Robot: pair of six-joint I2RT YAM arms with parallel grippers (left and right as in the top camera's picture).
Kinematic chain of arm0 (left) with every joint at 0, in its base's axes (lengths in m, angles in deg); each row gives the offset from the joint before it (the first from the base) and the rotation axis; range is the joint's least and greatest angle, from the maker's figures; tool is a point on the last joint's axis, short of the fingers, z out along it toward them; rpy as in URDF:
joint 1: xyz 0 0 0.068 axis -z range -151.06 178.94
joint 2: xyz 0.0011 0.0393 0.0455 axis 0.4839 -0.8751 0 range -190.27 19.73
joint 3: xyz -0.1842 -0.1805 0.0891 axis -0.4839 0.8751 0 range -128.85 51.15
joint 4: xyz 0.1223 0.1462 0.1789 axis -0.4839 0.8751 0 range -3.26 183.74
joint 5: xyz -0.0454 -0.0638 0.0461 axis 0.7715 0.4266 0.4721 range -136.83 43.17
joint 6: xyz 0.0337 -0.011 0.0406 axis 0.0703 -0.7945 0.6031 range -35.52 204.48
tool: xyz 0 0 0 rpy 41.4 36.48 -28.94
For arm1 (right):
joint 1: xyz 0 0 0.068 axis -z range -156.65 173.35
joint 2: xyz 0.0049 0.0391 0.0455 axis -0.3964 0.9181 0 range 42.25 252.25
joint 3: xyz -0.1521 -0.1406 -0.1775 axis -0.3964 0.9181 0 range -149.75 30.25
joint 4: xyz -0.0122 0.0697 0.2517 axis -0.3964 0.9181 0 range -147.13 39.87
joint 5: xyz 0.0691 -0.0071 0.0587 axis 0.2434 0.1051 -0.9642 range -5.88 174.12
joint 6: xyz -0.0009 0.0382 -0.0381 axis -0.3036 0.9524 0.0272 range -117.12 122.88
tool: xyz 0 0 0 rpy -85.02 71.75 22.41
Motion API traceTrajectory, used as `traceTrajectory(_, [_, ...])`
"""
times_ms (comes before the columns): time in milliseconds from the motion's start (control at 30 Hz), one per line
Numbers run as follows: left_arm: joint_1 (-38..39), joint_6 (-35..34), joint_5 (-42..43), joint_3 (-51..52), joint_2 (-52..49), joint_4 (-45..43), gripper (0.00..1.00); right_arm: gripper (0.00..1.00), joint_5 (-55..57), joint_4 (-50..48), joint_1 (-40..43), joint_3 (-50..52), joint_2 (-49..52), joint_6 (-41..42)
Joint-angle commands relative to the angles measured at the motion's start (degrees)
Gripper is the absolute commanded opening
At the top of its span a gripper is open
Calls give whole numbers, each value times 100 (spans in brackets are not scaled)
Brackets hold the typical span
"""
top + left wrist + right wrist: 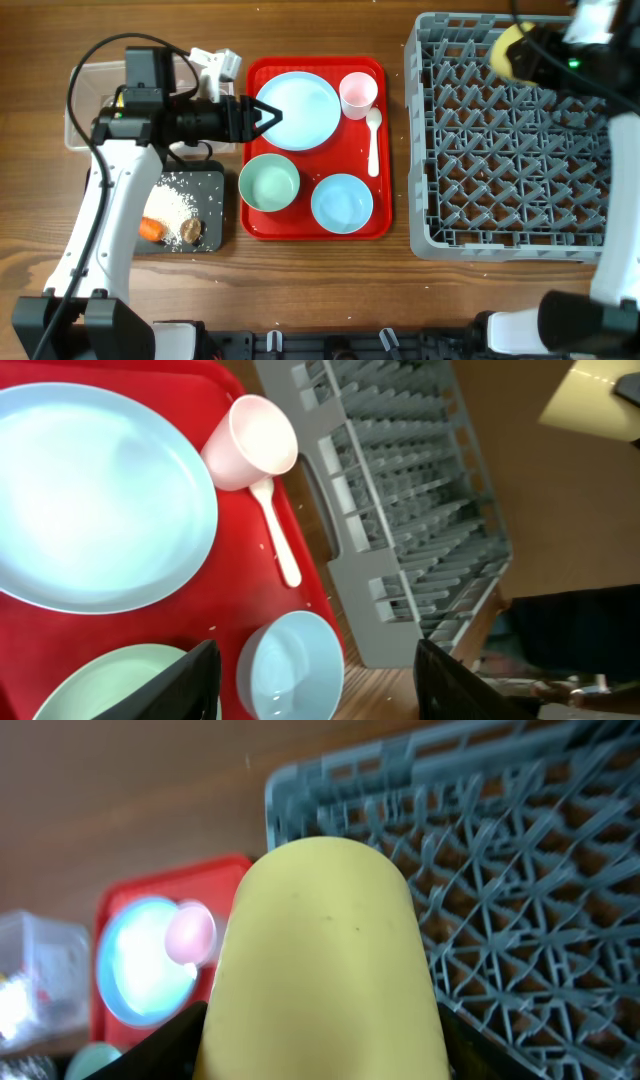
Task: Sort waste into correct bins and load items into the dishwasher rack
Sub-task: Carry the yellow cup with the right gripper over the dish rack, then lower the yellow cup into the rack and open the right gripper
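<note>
Right gripper (517, 55) grips small yellow plastic cup (505, 47) between its fingers, above large grey pegged rack's (500, 170) far side.

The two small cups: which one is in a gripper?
The yellow cup, held by the right gripper above the dishwasher rack; the pink cup sits free on the red tray.

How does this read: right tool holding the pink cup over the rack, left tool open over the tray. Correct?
Not quite. The right tool holds the yellow cup, not the pink one, as the right wrist view shows. The pink cup sits on the tray. The rest is right: the held cup is over the rack, and the left tool is open over the tray.
</note>
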Motion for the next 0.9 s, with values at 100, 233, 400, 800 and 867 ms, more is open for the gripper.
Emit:
traceTrajectory(100, [125,26,-586,-46,59,-13,61,29,905,125,-850,-81,1213,-286])
traceTrajectory(233, [125,26,-693,-44,0,35,61,28,1193,94,-1005,-90,1733,-291])
traceTrajectory(400, [125,28,-927,-28,-46,122,60,17,1276,-227,-1008,-90,1888,-442])
traceTrajectory(800, [125,28,-929,-22,-48,221,56,13,1217,-1139,-1005,-79,2190,-597])
traceTrajectory(867, [125,28,-929,-24,-48,221,57,13,1215,-1132,-1005,-76,2350,-599])
